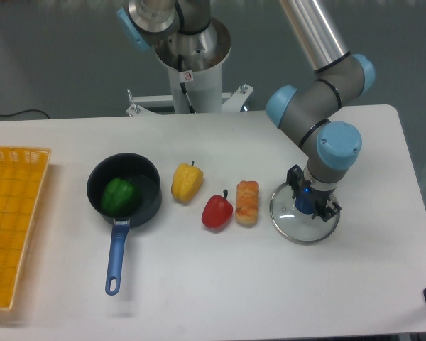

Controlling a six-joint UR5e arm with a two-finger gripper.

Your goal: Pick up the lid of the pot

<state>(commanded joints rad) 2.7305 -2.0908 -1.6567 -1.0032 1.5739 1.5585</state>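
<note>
A round glass pot lid (292, 220) with a metal rim lies flat on the white table at the right. My gripper (309, 204) points straight down over the lid's middle, its black fingers reaching down around the lid's knob, which is visible between them. Whether the fingers press on the knob cannot be told from this view. The lid rests on the table.
Left of the lid lie an orange bread roll (247, 202), a red pepper (216, 211) and a yellow pepper (187, 182). A dark pot (148, 202) with a blue handle holds a green pepper (119, 195). A yellow basket (14, 220) sits at the left edge.
</note>
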